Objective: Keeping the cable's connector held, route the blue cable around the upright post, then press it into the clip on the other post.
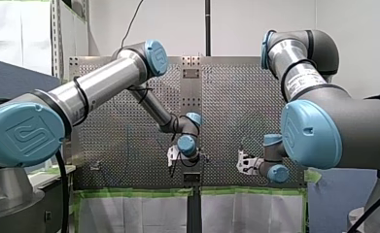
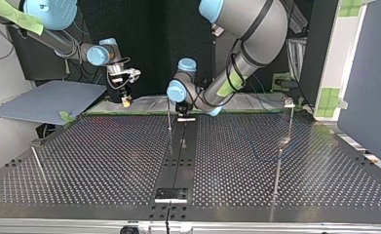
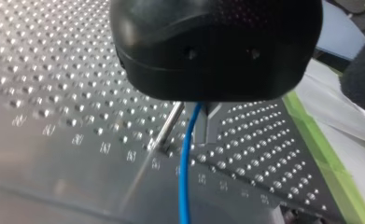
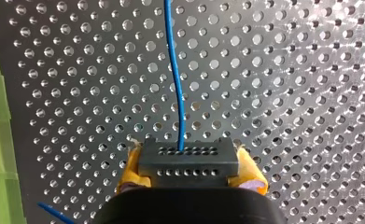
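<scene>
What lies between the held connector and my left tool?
The blue cable: in the right wrist view it runs from the connector over the perforated table; in the left wrist view it reaches the left tool beside the post.

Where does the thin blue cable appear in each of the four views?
Front view: too thin to make out.
Top view: likewise too thin.
Left wrist view: thin blue cable runs ahead from my left gripper.
Right wrist view: it leaves the black rectangular connector in my right gripper.
Shared: perforated metal table.
</scene>
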You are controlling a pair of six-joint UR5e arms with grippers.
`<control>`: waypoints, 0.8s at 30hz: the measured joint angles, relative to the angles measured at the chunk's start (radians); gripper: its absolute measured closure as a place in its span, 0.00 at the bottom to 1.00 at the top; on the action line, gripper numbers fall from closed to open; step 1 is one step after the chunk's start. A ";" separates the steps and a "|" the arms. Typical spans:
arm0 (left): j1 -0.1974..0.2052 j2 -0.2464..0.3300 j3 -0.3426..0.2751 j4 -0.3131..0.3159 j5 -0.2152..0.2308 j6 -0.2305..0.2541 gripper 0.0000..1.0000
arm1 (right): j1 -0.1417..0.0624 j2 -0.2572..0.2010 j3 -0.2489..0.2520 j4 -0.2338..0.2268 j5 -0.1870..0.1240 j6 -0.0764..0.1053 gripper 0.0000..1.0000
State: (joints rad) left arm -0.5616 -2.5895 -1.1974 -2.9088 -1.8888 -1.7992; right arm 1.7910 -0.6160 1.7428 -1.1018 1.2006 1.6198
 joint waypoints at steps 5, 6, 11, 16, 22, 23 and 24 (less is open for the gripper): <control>0.020 0.000 0.000 0.000 0.047 -0.048 1.00 | 0.001 0.000 -0.004 -0.003 -0.006 -0.003 1.00; 0.023 0.000 0.000 0.000 0.061 -0.060 1.00 | 0.002 0.000 -0.004 -0.004 -0.007 -0.004 1.00; 0.029 -0.001 0.000 0.000 0.111 -0.102 1.00 | 0.004 0.000 -0.008 -0.007 -0.014 -0.003 1.00; 0.029 -0.023 0.015 -0.007 0.152 -0.145 1.00 | 0.005 0.000 -0.009 -0.012 -0.019 0.002 1.00; 0.025 -0.062 0.040 -0.009 0.172 -0.157 1.00 | 0.001 0.006 -0.017 -0.013 -0.027 0.005 1.00; 0.026 -0.064 0.042 -0.009 0.175 -0.158 1.00 | 0.000 0.008 -0.019 -0.013 -0.028 0.006 1.00; 0.027 -0.065 0.045 -0.008 0.179 -0.160 1.00 | -0.001 0.011 -0.022 -0.012 -0.028 0.006 1.00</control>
State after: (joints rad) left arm -0.5343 -2.6550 -1.1527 -2.9169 -1.7097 -1.9588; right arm 1.7905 -0.6051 1.7203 -1.1135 1.1723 1.6257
